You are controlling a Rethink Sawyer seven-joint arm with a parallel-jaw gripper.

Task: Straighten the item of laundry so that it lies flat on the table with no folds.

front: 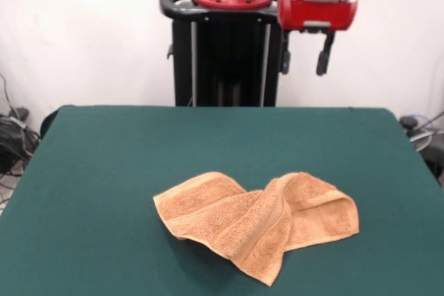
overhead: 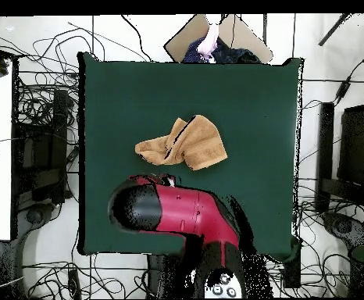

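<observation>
One crumpled orange-tan terry-cloth towel [front: 258, 221] lies folded on the dark green felt bench [front: 104, 171]; at 12 o'clock, the black pincer [front: 305, 52] hangs empty, parted.

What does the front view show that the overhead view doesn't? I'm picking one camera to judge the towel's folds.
Only the front view shows the gripper, fingers apart, hanging well above the table's far edge, and the towel's middle fold running to a point nearest the camera. Only the overhead view shows the whole table outline, the arm beside the towel, and a box of cloths at the opposite edge. Both show the towel crumpled and untouched.
</observation>
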